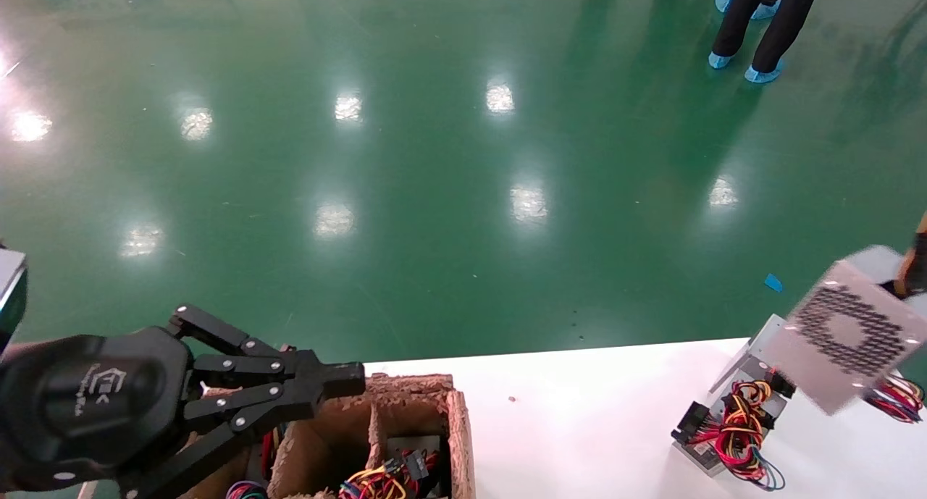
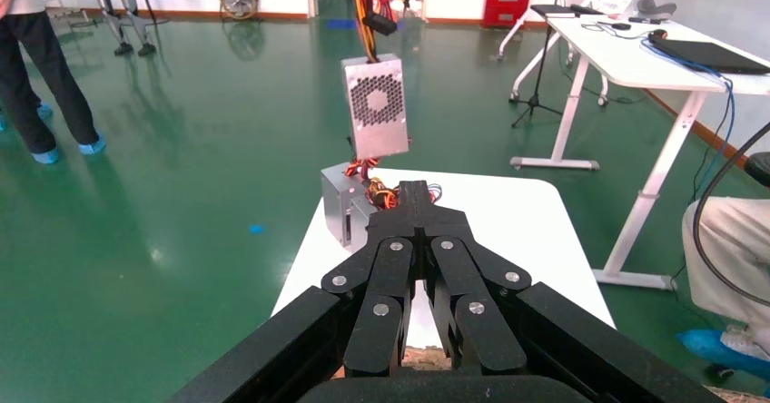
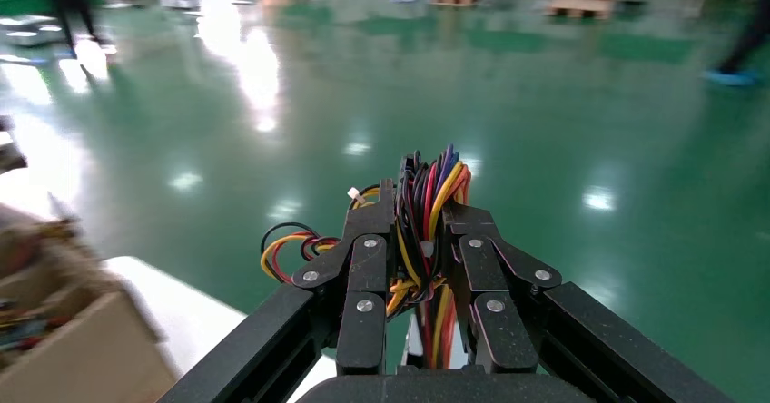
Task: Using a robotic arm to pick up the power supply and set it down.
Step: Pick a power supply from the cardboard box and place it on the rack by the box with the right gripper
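Observation:
A grey power supply [image 1: 847, 336] with a round perforated grille hangs tilted in the air at the right, above the white table [image 1: 579, 412]. It shows too in the left wrist view, as the hanging power supply [image 2: 375, 105]. My right gripper [image 3: 422, 194] is shut on its bundle of coloured wires [image 3: 427, 205] and carries it by them. In the head view that gripper is almost wholly past the right edge. My left gripper [image 1: 347, 379] is shut and empty over the cardboard box [image 1: 405, 412] at the lower left.
A second grey power supply [image 1: 753, 350] with loose coloured wires [image 1: 739, 426] sits on the table directly under the hanging one. The cardboard box has compartments holding more wired units. A person's legs [image 1: 760, 21] stand on the green floor far back right.

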`<action>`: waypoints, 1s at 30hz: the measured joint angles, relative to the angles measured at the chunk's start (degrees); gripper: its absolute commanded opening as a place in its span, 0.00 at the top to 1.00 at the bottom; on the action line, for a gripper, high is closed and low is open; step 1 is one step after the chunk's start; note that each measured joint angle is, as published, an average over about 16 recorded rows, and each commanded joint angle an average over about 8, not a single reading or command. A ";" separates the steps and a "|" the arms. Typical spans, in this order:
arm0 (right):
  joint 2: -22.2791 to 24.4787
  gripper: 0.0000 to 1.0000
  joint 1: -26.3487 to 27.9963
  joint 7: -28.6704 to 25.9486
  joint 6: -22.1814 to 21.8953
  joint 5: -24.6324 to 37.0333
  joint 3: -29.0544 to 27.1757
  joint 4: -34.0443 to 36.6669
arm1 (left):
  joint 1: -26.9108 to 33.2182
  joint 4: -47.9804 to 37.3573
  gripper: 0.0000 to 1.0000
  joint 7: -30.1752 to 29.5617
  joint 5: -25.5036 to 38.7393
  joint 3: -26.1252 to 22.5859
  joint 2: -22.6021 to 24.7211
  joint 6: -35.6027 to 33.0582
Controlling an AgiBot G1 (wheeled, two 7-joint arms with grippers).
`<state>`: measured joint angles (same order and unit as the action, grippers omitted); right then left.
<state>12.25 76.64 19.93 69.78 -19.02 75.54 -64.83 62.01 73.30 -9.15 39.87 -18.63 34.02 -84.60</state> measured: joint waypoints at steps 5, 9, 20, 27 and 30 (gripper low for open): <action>1.49 1.00 0.42 2.90 -2.51 -3.63 3.01 1.28 | 0.00 0.00 1.00 0.00 -0.01 -0.01 0.00 0.00; 2.49 1.00 0.84 4.81 -4.60 -5.65 4.73 2.11 | 0.00 0.00 1.00 0.01 -0.01 -0.01 -0.01 0.01; 4.28 1.00 1.71 8.53 -10.23 -9.11 8.62 2.41 | 0.01 0.00 1.00 0.02 -0.02 -0.03 -0.01 0.01; 3.66 1.00 1.64 10.02 -12.68 -10.76 12.00 2.64 | 0.01 0.00 1.00 0.02 -0.03 -0.04 -0.02 0.02; 2.89 1.00 1.51 10.55 -13.29 -11.61 13.77 2.97 | 0.01 0.00 1.00 0.02 -0.03 -0.05 -0.02 0.02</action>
<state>15.14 78.15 30.48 56.49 -30.63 89.31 -61.86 62.02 73.30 -9.13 39.84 -18.67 34.00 -84.58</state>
